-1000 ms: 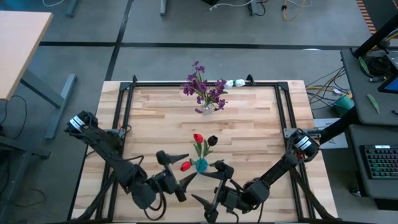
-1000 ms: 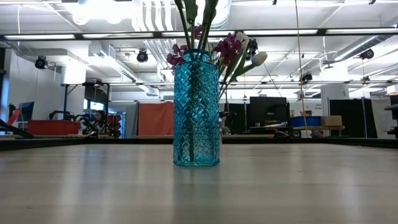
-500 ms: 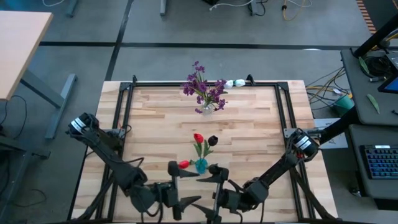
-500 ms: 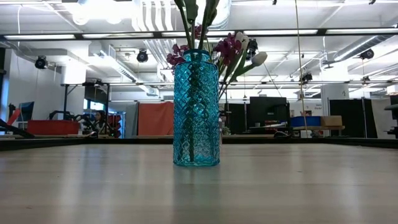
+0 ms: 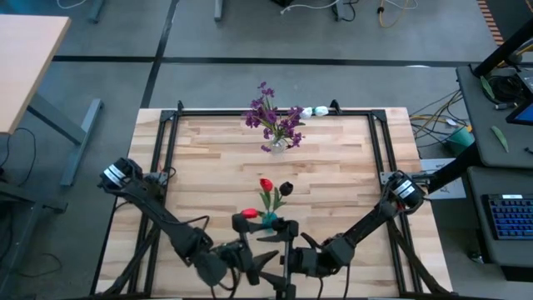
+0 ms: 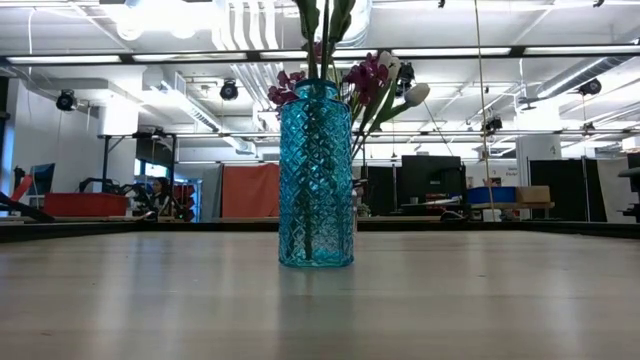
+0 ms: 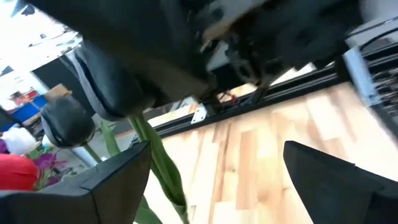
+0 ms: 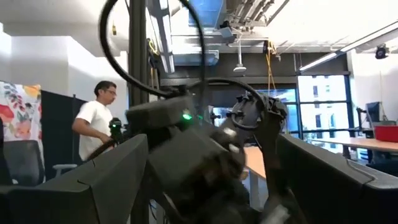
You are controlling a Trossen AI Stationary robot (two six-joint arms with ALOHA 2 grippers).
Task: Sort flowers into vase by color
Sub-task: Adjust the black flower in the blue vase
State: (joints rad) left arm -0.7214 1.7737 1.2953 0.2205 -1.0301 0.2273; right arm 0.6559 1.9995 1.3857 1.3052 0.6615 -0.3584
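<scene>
on the wooden table [image 5: 333, 175] both end effectors, left [image 5: 250, 265] and right [image 5: 279, 260], gape spread beside the blue vase [image 5: 269, 221]

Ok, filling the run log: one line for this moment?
left gripper: open, near edge | right gripper: open, near edge | blue vase: red, dark flowers

A teal diamond-patterned vase [image 6: 316, 175] holds red tulips [image 5: 266, 185]; purple flowers [image 5: 273, 119] fill a clear one.
</scene>
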